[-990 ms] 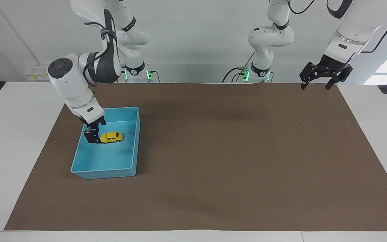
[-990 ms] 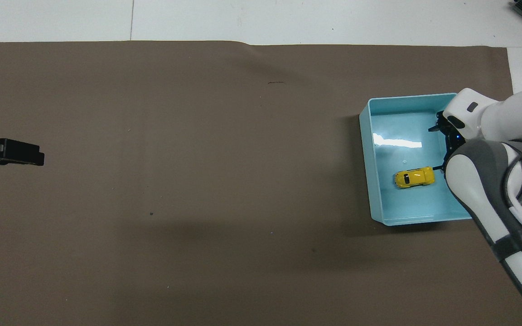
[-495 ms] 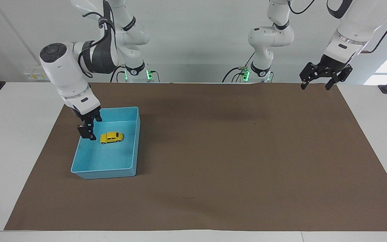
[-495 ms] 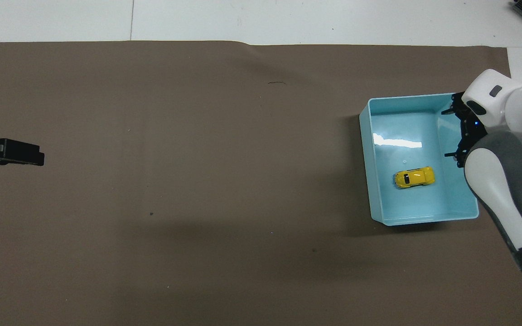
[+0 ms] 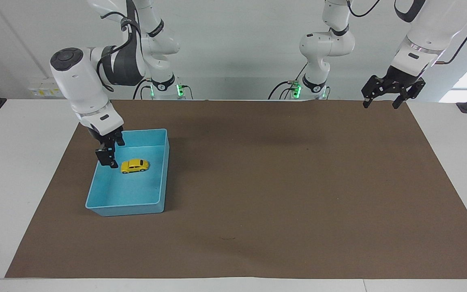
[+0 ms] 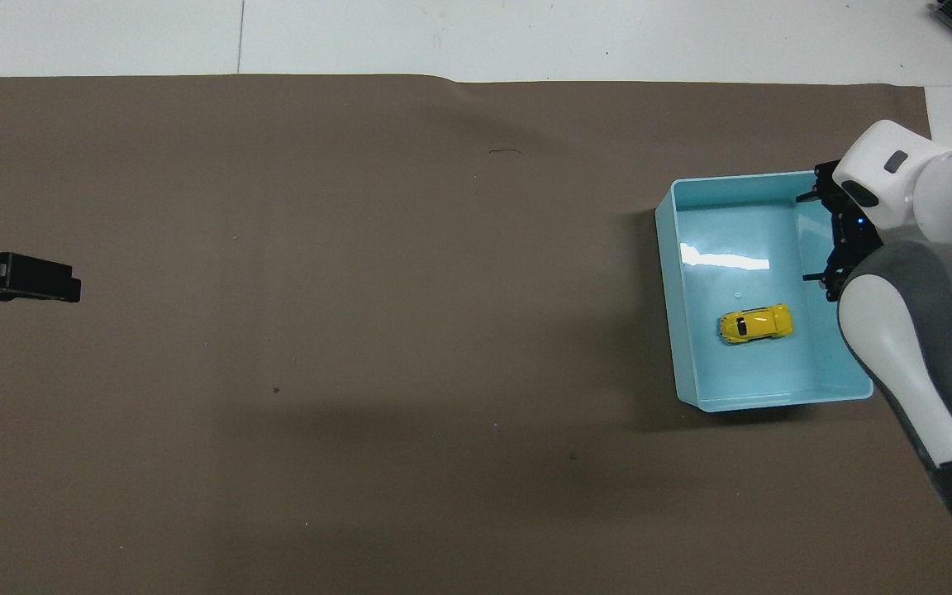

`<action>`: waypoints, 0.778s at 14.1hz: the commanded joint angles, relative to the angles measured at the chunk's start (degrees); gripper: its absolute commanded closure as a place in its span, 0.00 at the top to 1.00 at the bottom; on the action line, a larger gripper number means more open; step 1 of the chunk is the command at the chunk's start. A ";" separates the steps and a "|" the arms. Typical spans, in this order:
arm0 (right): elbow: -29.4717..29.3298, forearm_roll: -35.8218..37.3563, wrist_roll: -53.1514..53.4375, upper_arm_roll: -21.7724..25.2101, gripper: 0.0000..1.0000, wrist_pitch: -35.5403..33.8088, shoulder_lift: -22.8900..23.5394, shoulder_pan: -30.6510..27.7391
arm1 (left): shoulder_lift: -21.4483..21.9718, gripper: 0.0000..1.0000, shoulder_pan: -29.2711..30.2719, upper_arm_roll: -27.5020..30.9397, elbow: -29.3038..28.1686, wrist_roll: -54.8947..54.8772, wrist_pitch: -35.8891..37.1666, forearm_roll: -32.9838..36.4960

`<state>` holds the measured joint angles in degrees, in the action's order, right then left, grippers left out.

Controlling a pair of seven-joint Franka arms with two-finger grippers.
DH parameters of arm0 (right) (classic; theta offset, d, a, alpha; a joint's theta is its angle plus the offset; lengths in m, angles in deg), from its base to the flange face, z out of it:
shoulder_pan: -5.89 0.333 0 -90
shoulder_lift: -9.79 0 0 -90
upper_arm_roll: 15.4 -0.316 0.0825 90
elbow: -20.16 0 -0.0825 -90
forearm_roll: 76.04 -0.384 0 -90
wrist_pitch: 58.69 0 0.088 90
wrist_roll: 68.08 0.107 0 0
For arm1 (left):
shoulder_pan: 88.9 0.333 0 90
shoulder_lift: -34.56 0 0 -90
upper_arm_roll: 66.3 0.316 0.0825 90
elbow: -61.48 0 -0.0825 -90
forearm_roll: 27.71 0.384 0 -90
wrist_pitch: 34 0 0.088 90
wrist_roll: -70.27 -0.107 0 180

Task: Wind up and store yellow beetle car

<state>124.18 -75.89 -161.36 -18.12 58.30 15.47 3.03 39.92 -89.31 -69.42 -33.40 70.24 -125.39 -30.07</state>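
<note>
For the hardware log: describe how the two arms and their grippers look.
Both arms have glossy white rounded shells. The right arm has a dark grey joint section, a black round end cap and black cables. The left arm also trails black cables. The right gripper and left gripper are black. Green lights glow at both bases.

The yellow beetle car (image 5: 134,165) (image 6: 755,323) I was given sits upright on its wheels inside the blue tray (image 5: 158,194) (image 6: 674,330), lying crosswise on its floor.
</note>
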 commanded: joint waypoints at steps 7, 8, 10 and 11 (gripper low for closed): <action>-0.31 -0.15 -0.50 0.87 1.00 -4.22 -5.14 0.57 | 0.43 1.00 0.49 -0.04 -0.22 -0.32 0.69 -0.90; -0.31 -0.33 -0.41 1.13 1.00 -4.22 -5.41 0.75 | 0.43 1.00 0.49 -0.04 -0.22 -0.32 0.68 -0.90; -0.40 -0.59 -0.24 1.22 1.00 -4.14 -5.94 0.75 | 0.43 1.00 0.49 -0.04 -0.22 -0.32 0.68 -0.90; -0.48 -0.68 0.63 1.57 1.00 -4.14 -6.11 0.75 | 0.43 1.00 0.49 -0.04 -0.22 -0.32 0.68 -0.90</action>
<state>123.64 -75.93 -161.28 -16.75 54.91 10.31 4.06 39.92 -89.31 -69.42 -33.40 70.24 -125.39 -30.07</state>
